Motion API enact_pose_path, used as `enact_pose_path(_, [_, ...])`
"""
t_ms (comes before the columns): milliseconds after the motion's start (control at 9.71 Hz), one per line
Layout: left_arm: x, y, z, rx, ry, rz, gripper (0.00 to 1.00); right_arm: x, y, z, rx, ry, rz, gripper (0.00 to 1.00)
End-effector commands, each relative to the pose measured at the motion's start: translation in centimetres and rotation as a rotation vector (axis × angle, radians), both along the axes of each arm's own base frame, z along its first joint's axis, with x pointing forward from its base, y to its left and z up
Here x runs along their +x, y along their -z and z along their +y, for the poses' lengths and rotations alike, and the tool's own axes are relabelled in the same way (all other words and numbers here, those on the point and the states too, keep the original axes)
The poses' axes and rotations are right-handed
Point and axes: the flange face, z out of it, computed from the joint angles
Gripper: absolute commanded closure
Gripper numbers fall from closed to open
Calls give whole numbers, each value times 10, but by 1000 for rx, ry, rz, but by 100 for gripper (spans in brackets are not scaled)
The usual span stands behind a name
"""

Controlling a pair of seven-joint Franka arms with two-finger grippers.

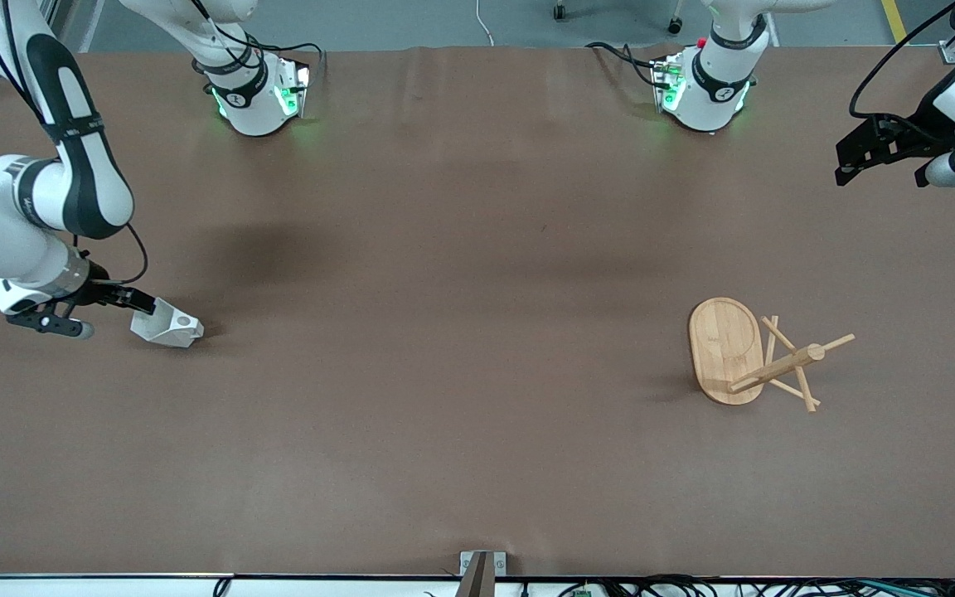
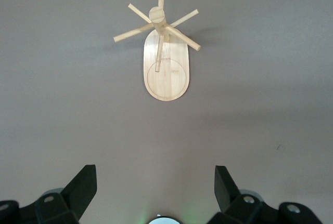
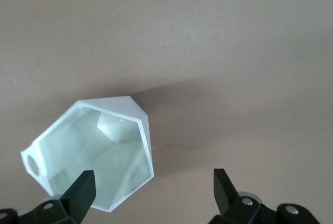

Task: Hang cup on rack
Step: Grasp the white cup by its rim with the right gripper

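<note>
The white faceted cup [image 1: 167, 325] stands upright on the table toward the right arm's end, with its mouth turned to my right gripper [image 1: 115, 317]. That gripper is open and above the cup. In the right wrist view one fingertip [image 3: 83, 185] sits in front of the cup's [image 3: 99, 146] mouth and the other is over bare table; the handle's round hole shows at the cup's edge. The bamboo rack [image 1: 726, 348] stands toward the left arm's end. My left gripper [image 1: 879, 174] is open and empty, up in the air, with the rack [image 2: 166, 73] ahead of it [image 2: 156, 185].
A brown mat [image 1: 461, 348] covers the table. The two arm bases [image 1: 258, 95] stand along the edge farthest from the front camera. A small metal bracket [image 1: 482, 568] sits at the nearest edge.
</note>
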Motion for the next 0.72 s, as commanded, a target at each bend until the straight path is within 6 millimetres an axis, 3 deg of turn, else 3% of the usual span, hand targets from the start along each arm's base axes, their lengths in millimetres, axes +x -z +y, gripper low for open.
enact_pose_path(0, [7, 13, 0, -4, 6, 33, 0, 1, 15, 4, -5, -9, -8, 0])
enact_pose_path(309, [9, 12, -1, -5, -8, 22, 0, 4, 28, -1, -6, -2, -16, 8])
enact_pose_path(618, [18, 8, -6, -7, 2, 8, 0, 5, 29, 0, -5, 3, -17, 48])
